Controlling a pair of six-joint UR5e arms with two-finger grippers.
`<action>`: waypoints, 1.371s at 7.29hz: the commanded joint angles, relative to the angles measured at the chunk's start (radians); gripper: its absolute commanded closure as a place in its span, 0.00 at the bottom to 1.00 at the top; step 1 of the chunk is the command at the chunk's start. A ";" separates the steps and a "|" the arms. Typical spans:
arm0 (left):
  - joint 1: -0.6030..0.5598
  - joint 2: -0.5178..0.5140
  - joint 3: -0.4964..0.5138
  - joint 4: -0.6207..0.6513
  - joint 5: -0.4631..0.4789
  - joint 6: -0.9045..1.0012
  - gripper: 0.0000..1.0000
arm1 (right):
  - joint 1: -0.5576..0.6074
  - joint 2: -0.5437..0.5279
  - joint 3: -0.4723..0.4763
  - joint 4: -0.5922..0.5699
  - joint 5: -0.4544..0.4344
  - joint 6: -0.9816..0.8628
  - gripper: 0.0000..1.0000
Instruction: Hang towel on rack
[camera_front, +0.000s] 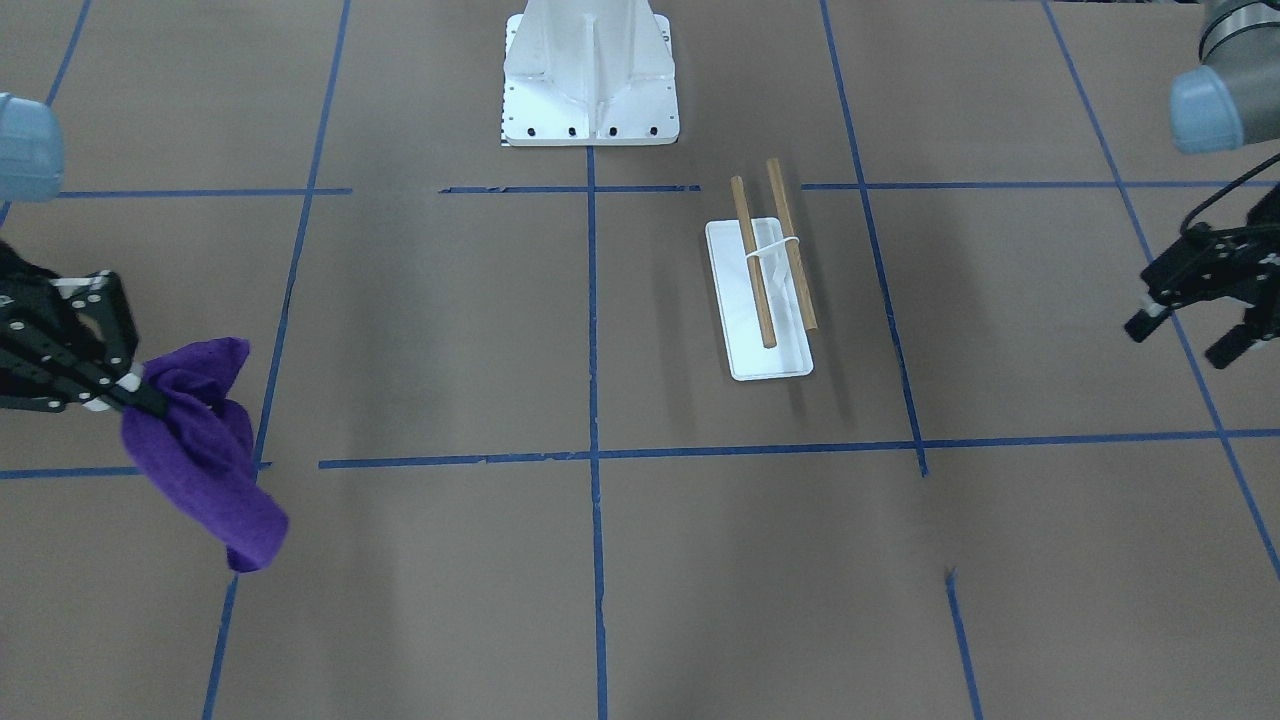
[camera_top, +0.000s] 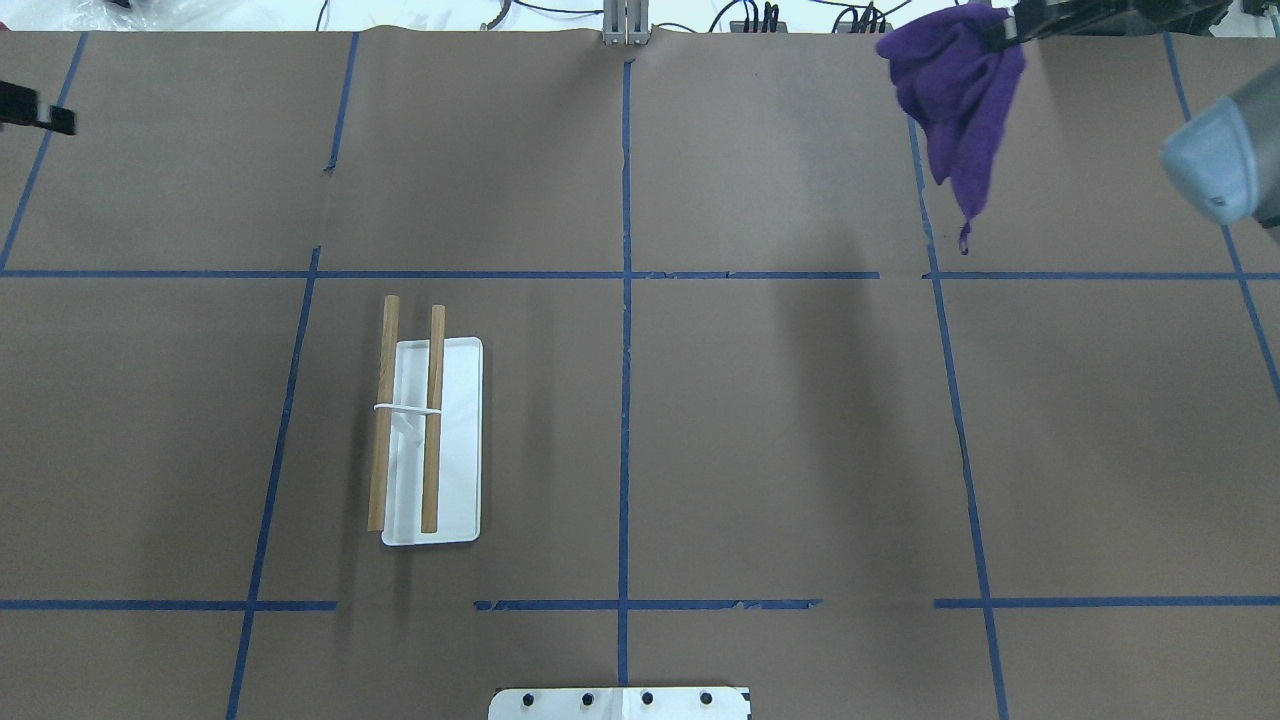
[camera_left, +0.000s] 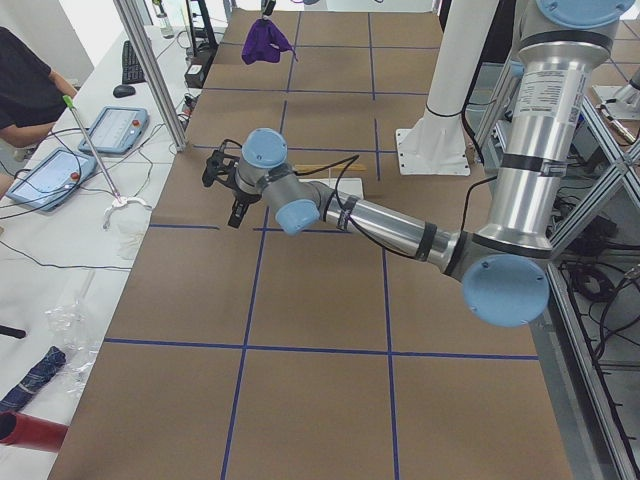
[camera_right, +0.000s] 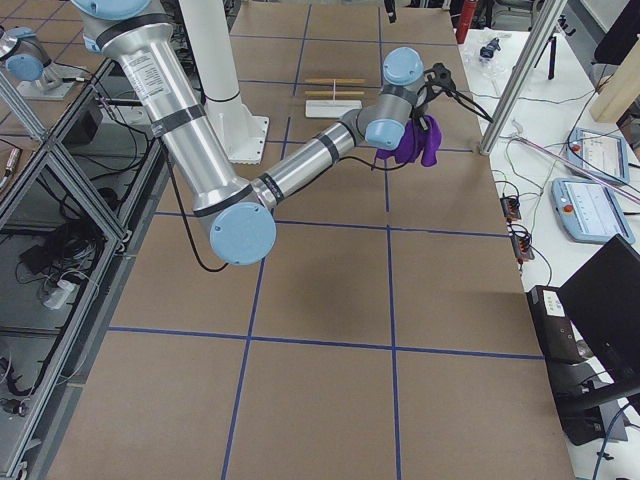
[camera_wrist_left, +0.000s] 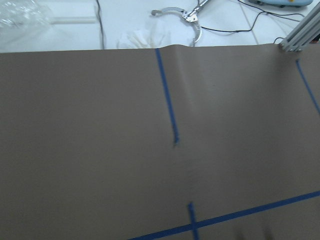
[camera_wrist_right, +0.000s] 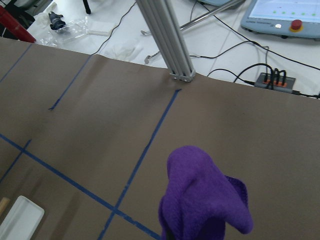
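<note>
Read with the overhead view as the dial, the robot at 6 o'clock. The right pincer (camera_front: 133, 390) is clamped tight on a bunched corner of the soft purple cloth towel (camera_front: 205, 455). It holds the towel up near 1 o'clock, by the far edge of the brown paper-covered table (camera_top: 760, 420). The towel hangs clear of the table in a crumpled fold, with a thin tail dangling at its lowest point.

The rack (camera_top: 432, 440) stands well apart from it, at about 8 o'clock of the table's middle. It is a small stand with a flat white rectangular base, a white upright and two light-brown wooden dowels (camera_top: 434, 420). The dowels run parallel along the 12-to-6 line, and the outer one overhangs the base on its 9 o'clock side. Nothing is draped on them.

The left pincer (camera_front: 1185, 338) hovers near 10 o'clock with its fingers spread wide and nothing between them.

The grasp looks done, and the step in hand seems to be bringing the towel to the left pincer for a handover. From the towel, the rack lies toward 8 o'clock, across the centre line. The next move probably calls for bringing the two pincers together above the table. The right pincer would then let go once the left pincer has closed on the towel. Because the towel is bunched, it may slide off unless it is laid well past its middle.
</note>
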 joint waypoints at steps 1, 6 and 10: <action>0.147 -0.145 0.020 -0.012 0.030 -0.291 0.00 | -0.243 0.004 0.128 0.000 -0.310 0.094 1.00; 0.299 -0.314 0.040 -0.013 0.117 -0.675 0.00 | -0.478 0.005 0.169 -0.001 -0.630 0.093 1.00; 0.333 -0.409 0.126 -0.019 0.166 -0.748 0.00 | -0.495 0.002 0.205 -0.001 -0.640 0.093 1.00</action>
